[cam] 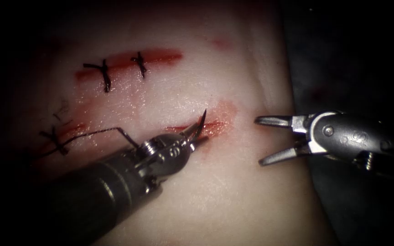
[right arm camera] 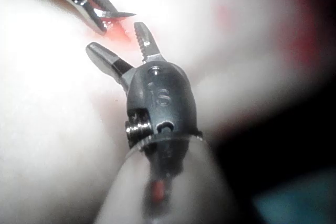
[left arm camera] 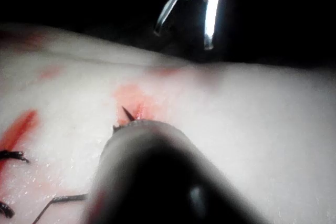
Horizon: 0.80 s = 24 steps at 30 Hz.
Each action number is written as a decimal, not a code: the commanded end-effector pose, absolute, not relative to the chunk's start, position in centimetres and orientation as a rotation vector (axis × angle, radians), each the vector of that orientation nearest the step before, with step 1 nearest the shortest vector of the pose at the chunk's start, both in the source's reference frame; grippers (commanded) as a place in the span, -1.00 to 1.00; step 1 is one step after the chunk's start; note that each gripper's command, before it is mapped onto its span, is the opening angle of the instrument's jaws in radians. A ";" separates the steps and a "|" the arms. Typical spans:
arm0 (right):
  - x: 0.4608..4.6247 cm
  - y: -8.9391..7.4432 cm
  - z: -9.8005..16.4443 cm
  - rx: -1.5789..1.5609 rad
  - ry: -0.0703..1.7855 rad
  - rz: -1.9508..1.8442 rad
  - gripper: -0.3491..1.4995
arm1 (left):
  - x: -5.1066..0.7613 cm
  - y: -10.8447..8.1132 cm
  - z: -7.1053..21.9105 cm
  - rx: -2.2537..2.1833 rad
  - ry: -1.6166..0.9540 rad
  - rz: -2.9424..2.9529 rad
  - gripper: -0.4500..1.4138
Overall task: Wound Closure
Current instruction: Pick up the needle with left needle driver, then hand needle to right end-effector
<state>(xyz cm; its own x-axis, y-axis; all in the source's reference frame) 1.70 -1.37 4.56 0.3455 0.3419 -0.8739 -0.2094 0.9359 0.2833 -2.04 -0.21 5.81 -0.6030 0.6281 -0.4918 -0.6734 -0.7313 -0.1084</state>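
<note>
Needle (cam: 200,124) between left tool's open jaws over cut (cam: 208,126), point raised, seemingly poised for bite. Right tool (cam: 266,140) spread wide, nothing held, right of cut.

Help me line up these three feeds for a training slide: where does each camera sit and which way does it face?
Endoscope: above and in front of the tissue; left tool open around the needle at the cut; right tool open, empty.
Left wrist: along its shaft toward the needle.
Right wrist: along its shaft at its open jaws.
Shared: right tool, left tool.
</note>
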 end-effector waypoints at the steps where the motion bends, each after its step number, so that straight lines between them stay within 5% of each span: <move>1: 1.77 -1.4 4.6 0.129 1.168 0.357 0.08 | -2.09 -0.2 5.9 -0.664 0.118 2.310 -1.00; 9: 1.77 -1.4 4.6 0.129 1.168 0.357 0.08 | -2.05 -0.2 5.7 -0.682 0.138 2.444 -1.00; 24: 1.79 -1.3 4.7 0.123 1.213 0.458 -0.15 | -1.64 -0.3 5.4 -1.507 0.158 2.849 -1.00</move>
<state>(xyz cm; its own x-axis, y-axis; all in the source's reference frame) 1.72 -1.26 4.65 0.2679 0.4215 -0.8664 -0.2813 0.8943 0.3481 -1.54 -0.35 5.28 -0.4926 -0.1582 -0.8557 0.0732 -0.9874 0.1405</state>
